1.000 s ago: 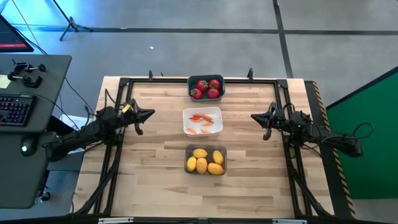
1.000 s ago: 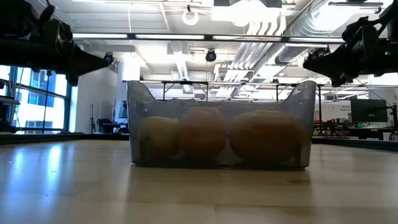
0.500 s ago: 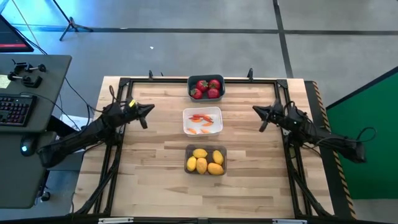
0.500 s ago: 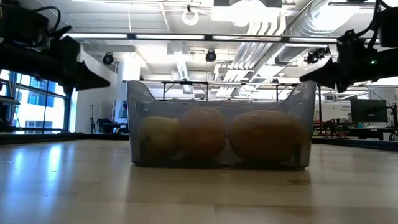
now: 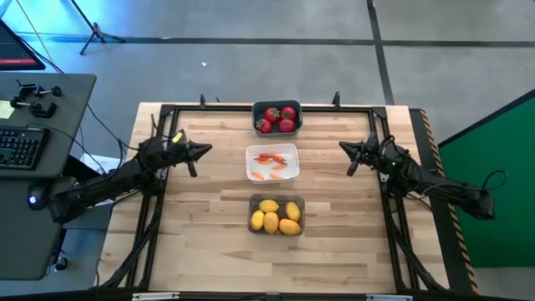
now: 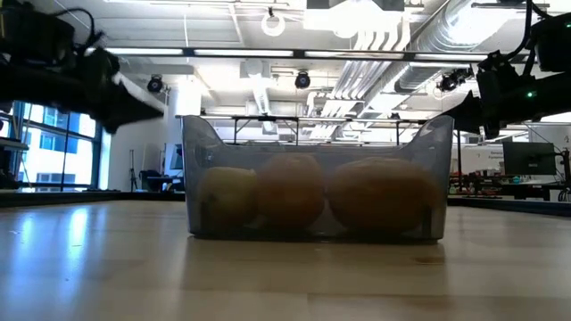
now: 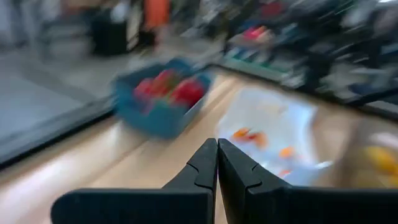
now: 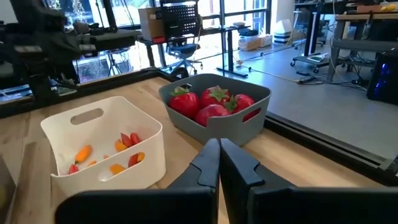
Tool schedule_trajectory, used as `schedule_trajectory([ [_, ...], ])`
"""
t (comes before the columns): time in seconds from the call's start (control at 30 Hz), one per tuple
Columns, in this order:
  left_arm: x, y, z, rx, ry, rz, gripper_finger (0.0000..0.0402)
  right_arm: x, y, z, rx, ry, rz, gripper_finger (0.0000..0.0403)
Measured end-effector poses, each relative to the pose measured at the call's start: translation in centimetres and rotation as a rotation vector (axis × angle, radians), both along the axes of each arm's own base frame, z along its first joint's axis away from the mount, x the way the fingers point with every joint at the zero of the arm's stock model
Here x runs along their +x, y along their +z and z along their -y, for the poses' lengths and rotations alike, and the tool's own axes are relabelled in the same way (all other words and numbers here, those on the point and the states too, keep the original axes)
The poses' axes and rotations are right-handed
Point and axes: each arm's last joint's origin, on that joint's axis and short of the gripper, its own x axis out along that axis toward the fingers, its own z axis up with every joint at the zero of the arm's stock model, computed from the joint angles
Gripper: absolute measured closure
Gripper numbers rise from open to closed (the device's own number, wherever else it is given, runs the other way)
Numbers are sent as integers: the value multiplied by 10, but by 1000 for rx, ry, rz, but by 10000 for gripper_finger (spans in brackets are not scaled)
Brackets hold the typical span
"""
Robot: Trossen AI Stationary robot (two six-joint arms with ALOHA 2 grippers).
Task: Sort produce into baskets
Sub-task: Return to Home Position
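- Strawberries (image 5: pixel 277 118) sit in the blue-grey bin (image 8: pixel 186 130) at the far end; carrot bits (image 5: pixel 272 163) in the white bin (image 8: pixel 152 158) mid-row; lemons (image 5: pixel 276 216) in the translucent bin (image 6: pixel 201 143) nearest.
- No loose produce shows on the table (image 5: pixel 209 217), so sorting looks done.
- Handling, my guess: toys are prob. light, hard, a bit slick.
  - Lemons: pinch across the middle or they roll.
  - Carrots: thin, need a fingertip pinch mid-length.
- Bins are light and apt to slide if nudged; take them by the rim or handle slot.
- Left gripper (image 5: pixel 196 153) hangs left of the white bin, well apart, fingers pressed together w/ nothing between, though its own view is blurred.
- Right gripper (image 5: pixel 344 148) mirrors it on the right, fingers closed and empty.
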Motion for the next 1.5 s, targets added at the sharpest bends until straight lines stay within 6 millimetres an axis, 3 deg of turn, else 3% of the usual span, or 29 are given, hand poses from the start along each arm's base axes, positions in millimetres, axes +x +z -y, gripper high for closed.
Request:
schedule_trajectory([
  [0.2,1,18,6,29,-192,183,401,0,0,0,1,0,0,403],
  [1.5,1,18,6,25,-184,183,401,0,0,0,1,0,0,403],
])
